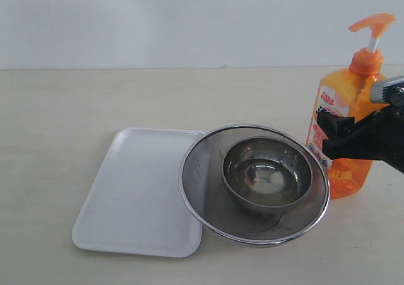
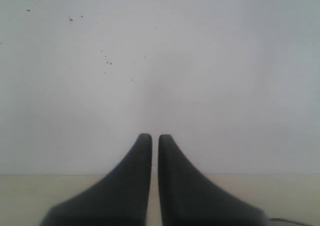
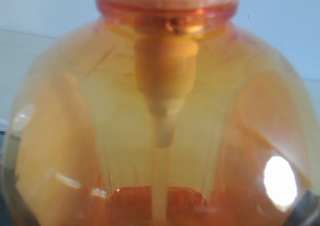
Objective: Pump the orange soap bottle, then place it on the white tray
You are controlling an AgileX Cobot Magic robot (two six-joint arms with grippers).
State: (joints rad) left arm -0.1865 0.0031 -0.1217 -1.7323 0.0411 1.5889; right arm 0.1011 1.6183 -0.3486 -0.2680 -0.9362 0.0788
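Flat white tray (image 1: 136, 197) with rounded corners, front left on worktop (image 1: 63, 102). Steel mesh strainer (image 1: 202, 184) holding shiny bowl (image 1: 268, 171) overlaps its right edge. Behind, right: translucent orange bottle (image 1: 341, 96), upright, between right jaws; clamped or not, cannot tell. Left jaws nearly together, empty.

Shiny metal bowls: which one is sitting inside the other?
The smaller solid steel bowl sits inside. The wider mesh strainer holds it and overlaps the white tray at its edge.
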